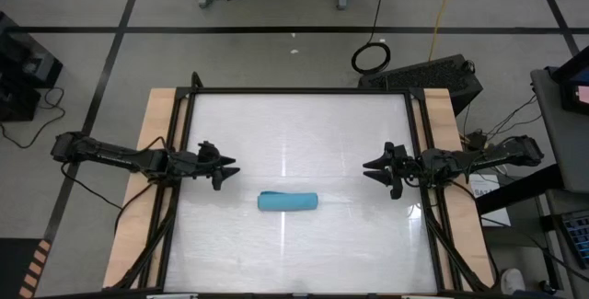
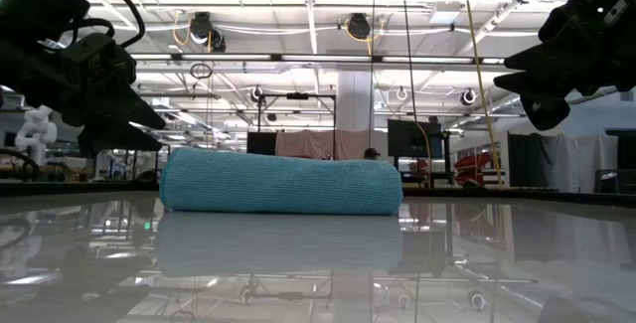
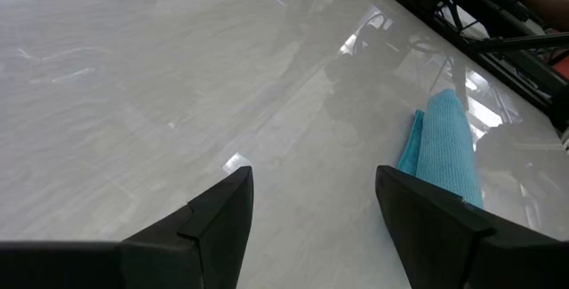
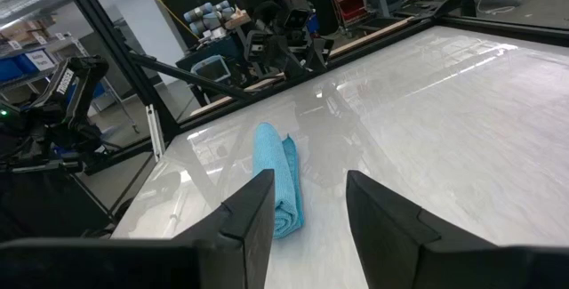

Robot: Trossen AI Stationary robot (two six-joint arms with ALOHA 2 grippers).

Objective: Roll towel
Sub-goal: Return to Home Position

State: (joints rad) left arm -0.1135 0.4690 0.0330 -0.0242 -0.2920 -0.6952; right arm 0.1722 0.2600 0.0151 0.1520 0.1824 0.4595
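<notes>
The turquoise-blue towel [image 1: 288, 201] lies rolled into a short cylinder on the white table, near the middle and toward the near edge; it also shows in the low view [image 2: 280, 181], the left wrist view [image 3: 447, 148] and the right wrist view [image 4: 276, 176]. My left gripper [image 1: 226, 167] is open, above the table to the towel's left and a little farther back. My right gripper [image 1: 373, 167] is open, above the table to the towel's right and a little farther back. Neither touches the towel.
The white tabletop [image 1: 304, 124] sits in a black frame [image 1: 299, 91] with wooden side strips [image 1: 152, 152]. Bare table surface lies between the two grippers and behind the towel. Cables and equipment stand off the table at the right [image 1: 552, 106].
</notes>
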